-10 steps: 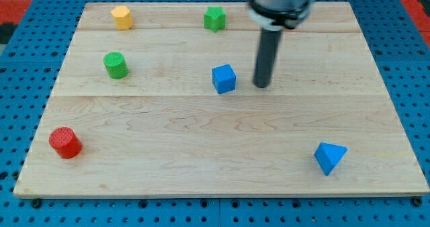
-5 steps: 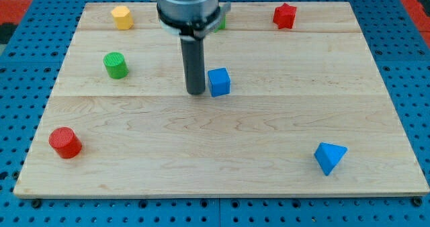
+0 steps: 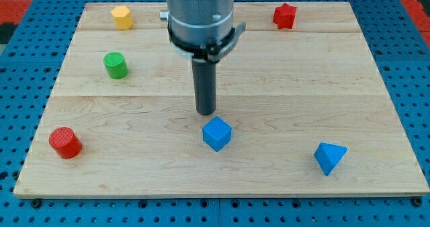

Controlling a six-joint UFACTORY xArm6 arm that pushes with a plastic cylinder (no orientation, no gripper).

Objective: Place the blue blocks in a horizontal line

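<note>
A blue cube [image 3: 217, 133] lies on the wooden board [image 3: 302, 86], below the middle. A blue triangular block [image 3: 329, 158] lies at the lower right, a little lower than the cube. My tip [image 3: 205, 112] stands just above the blue cube toward the view's top, slightly to its left, close to it or touching it. The rod rises to the arm's grey body at the top middle.
A red cylinder [image 3: 65, 142] lies at the lower left, a green cylinder [image 3: 115, 65] at the left, a yellow block [image 3: 121, 16] at the top left, a red star [image 3: 285, 15] at the top right. The arm's body hides part of the board's top middle.
My tip went from the cube's right to its left, then down the view. The blue cube slid from the board's middle toward the view's bottom. The green star is now hidden behind the arm.
</note>
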